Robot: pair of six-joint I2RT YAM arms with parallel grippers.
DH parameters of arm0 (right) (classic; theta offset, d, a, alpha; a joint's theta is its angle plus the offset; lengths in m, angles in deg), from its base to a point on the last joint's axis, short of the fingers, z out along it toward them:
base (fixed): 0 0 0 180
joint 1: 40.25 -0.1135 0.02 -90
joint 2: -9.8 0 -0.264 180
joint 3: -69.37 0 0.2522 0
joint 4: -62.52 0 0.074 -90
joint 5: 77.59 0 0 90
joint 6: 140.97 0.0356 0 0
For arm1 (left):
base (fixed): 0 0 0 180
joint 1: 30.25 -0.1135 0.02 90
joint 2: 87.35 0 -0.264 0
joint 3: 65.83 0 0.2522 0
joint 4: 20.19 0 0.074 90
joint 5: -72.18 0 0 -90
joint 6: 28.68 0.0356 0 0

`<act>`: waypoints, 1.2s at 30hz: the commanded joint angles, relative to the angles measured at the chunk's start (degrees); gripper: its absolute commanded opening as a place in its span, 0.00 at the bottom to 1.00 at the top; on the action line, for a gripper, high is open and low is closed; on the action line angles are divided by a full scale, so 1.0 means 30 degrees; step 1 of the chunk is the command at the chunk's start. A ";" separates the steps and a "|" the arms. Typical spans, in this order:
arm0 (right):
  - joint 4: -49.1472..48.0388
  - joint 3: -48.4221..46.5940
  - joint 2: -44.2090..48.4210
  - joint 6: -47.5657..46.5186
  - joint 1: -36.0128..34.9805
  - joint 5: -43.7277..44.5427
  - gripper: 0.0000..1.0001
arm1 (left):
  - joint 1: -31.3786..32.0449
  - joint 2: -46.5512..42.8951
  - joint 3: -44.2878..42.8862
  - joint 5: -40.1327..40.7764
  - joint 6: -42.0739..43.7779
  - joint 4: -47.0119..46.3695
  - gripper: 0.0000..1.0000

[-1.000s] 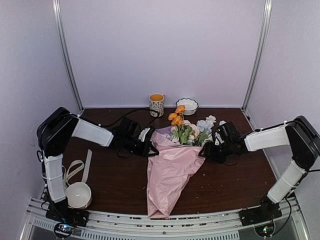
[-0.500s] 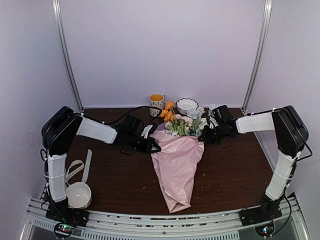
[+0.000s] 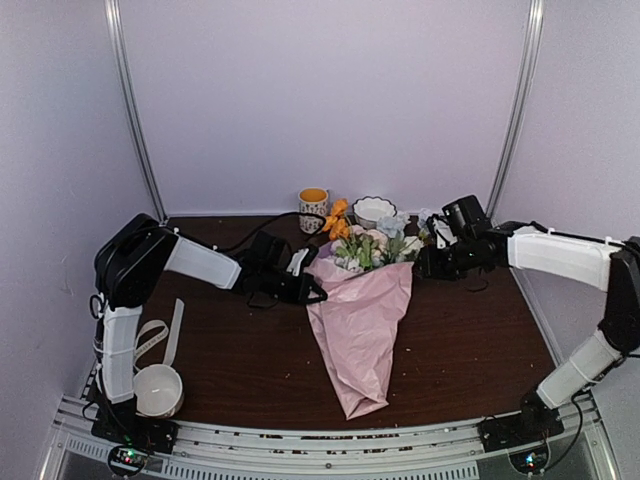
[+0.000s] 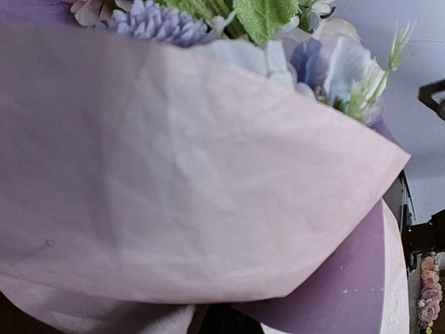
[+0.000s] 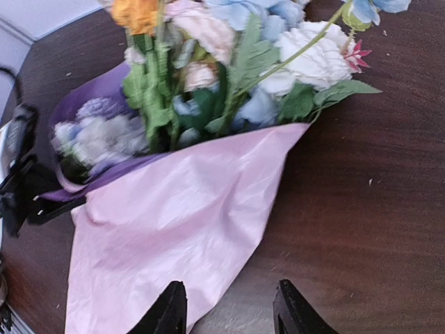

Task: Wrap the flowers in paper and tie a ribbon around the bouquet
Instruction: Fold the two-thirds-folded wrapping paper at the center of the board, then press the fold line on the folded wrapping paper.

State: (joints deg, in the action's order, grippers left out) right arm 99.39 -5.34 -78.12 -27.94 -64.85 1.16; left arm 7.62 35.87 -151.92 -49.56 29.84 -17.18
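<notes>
Top external view: the bouquet [image 3: 362,300] lies on the dark table [image 3: 470,340], about midway between the two arms. Its narrow end points to the near edge and its blooms face the back wall. The paper [image 3: 355,350] shows its pink face outward as a cone. A lilac strip of the other face is visible at the upper left rim. The flowers [image 3: 362,245], orange, cream, white and pale blue with green leaves, stick out of the wide end.

The left tool [image 3: 314,293] sits at the cone's upper left edge. I read its jaws as together, pinched on the paper there. The left wrist view is filled with pink paper and a few blooms, and only the black tips of the fingers show at the bottom edge.

The right tool [image 3: 425,265] is just beside the right of the flower heads. In the right wrist view its two fingers [image 5: 169,309] stand apart with nothing between them, above the cone's right edge and the bare table.

The ribbon [image 3: 150,335] lies looped at the far left by the left arm's base, well apart from the bouquet and just beside a white round bowl [image 3: 157,390].

At the back edge I see a mug [image 3: 313,208] with an orange inside and a scalloped bowl [image 3: 374,210], close behind the blooms.
</notes>
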 commanded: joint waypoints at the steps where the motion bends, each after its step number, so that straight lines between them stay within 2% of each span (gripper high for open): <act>1: 0.0999 0.2599 0.3818 -0.0108 -0.4651 0.1670 0.42 | -0.0135 0.0826 0.0673 0.0328 -0.0561 -0.0979 0.00; 5: 0.0059 0.3136 0.3881 0.1067 -0.9033 0.1861 0.26 | -0.0129 0.0880 0.0720 0.0293 -0.0561 -0.1086 0.00; 9: 0.1118 0.2241 0.1000 0.1262 -1.1858 0.2337 0.09 | -0.0171 0.0854 0.0732 0.0515 -0.0571 -0.0899 0.00; 13: 0.2465 0.1639 -0.1970 0.1370 -1.4550 0.2085 0.01 | -0.0226 0.0782 0.0783 0.0818 -0.0525 -0.0596 0.00; 18: 0.3462 0.2532 -0.2937 0.2577 -1.7321 0.2685 0.00 | -0.0425 0.0734 0.0858 0.0949 -0.0456 -0.0398 0.00; 24: 0.4034 0.2949 -0.1797 0.3596 -1.9546 0.2324 0.00 | -0.0435 0.0734 0.0511 0.1069 -0.0064 0.0103 0.00; 28: 0.4733 0.2650 0.0311 0.3117 -1.9875 0.2721 0.00 | -0.0428 0.0684 0.0533 0.0944 0.0089 0.0135 0.00; 31: 0.5000 0.2049 0.1541 0.2503 -1.8594 0.3712 0.03 | -0.0433 0.0596 0.0666 0.0905 0.0098 0.0016 0.00; 36: 0.5583 0.1080 0.0436 0.2245 -1.6175 0.6086 0.06 | -0.0435 0.0507 0.0791 0.0905 0.0091 -0.0042 0.00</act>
State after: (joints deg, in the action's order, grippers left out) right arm 113.16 -0.38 -73.84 -20.20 -117.53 11.70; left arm 7.18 36.50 -150.63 -49.67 28.90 -20.06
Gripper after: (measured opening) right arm 0.062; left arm 0.010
